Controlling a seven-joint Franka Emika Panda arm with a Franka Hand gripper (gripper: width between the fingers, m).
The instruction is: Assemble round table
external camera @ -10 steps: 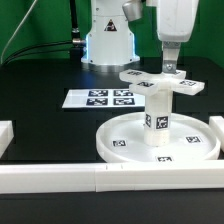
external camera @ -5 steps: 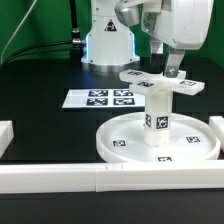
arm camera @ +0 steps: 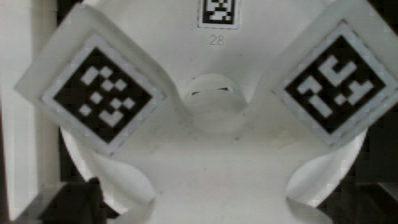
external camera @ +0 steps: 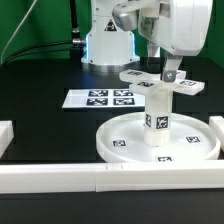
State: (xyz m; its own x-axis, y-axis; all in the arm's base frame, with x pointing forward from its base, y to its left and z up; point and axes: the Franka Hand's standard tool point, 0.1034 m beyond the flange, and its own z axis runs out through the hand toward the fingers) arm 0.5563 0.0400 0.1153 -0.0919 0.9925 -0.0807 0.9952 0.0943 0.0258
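The large round rimmed disc [external camera: 112, 142] lies flat on the black table at the exterior view's right. The short thick post [external camera: 159, 118] stands upright at its middle. The cross-shaped piece [external camera: 140, 77] sits level on top of the post. My gripper [external camera: 170, 72] hangs straight down over the cross's middle. Its fingers reach down to the piece and stand wide apart, not clamped on it. In the wrist view the cross-shaped piece [arm camera: 214, 130] fills the picture from very close, with a tagged arm on either side. My fingertips are not clear there.
The marker board [external camera: 100, 98] lies flat behind the disc toward the exterior view's left. A long white rail [external camera: 60, 180] runs along the front edge, and a short one [external camera: 5, 135] sits at the left. The robot's base [external camera: 108, 40] stands at the back.
My hand has turned about its vertical axis above the cross-shaped piece while staying over the same spot. The jaws keep the same width. The table parts have not moved.
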